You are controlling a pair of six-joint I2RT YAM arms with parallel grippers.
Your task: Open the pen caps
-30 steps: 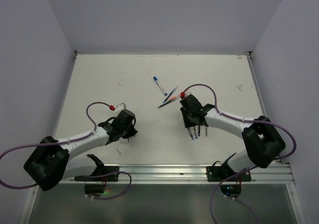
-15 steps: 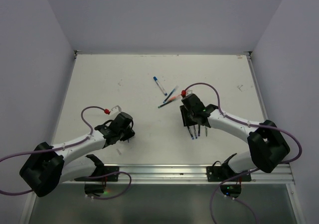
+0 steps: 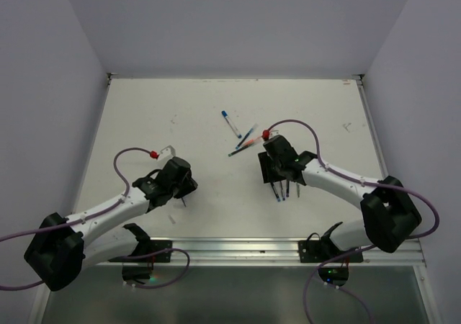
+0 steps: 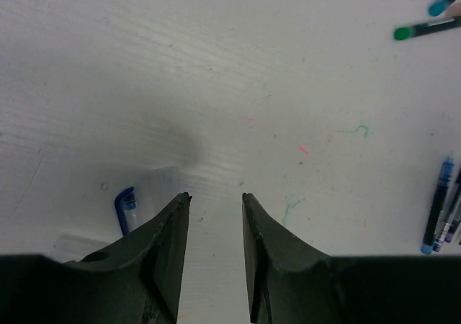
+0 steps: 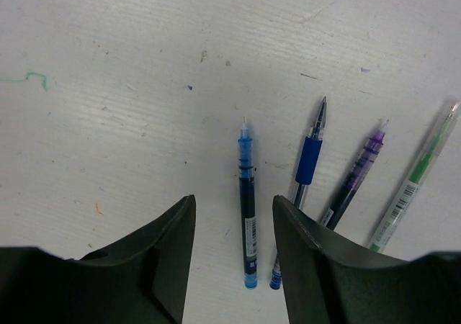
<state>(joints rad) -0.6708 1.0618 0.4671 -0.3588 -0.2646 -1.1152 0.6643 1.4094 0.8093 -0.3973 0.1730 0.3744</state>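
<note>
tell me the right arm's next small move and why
Probably lift the right end effector and reach to the pen cluster farther out. Its jaws stand open, the blue pen lies bare-tipped on the table between them beside three other uncapped pens, so this one looks done.

Open table [image 3: 166, 115] far left, pen cluster [image 3: 245, 140] mid-table, uncapped pens [image 5: 310, 158] under right end effector [image 5: 234, 201]

I work in a lab-style robot cell: a scuffed, ink-marked white counter [image 3: 144, 115] boxed in by bare pale walls [image 3: 238, 29], an aluminium rail [image 3: 238, 246] along its near edge.
</note>
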